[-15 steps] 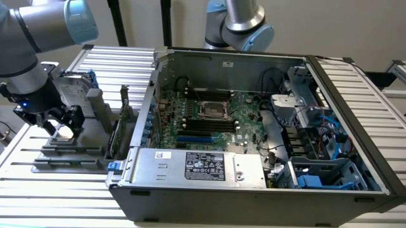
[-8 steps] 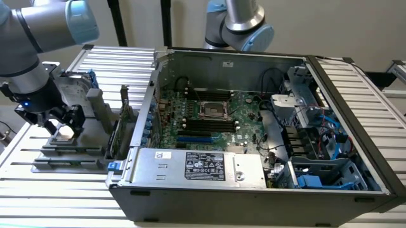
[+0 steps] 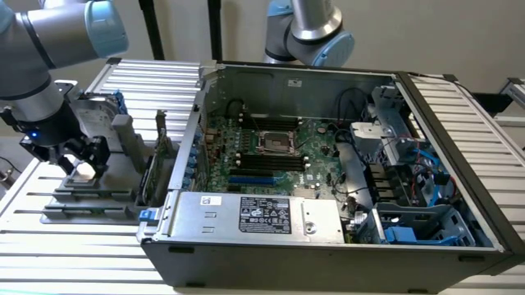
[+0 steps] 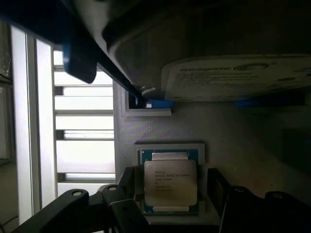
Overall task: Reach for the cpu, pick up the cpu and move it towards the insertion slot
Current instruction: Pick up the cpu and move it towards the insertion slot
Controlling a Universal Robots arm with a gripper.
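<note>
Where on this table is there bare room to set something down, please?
Bare slats: between the computer case and the camera, and beside it on the exterior view's right. Crowded: the grey tray, where the open gripper straddles the cpu.

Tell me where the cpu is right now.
The cpu lies in a grey tray at the exterior view's left, outside the computer case, straddled by the open gripper.

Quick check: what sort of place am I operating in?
Likely a robotics lab bench for PC assembly: an open computer case on a slatted aluminium table, with the cpu in a parts tray alongside.
</note>
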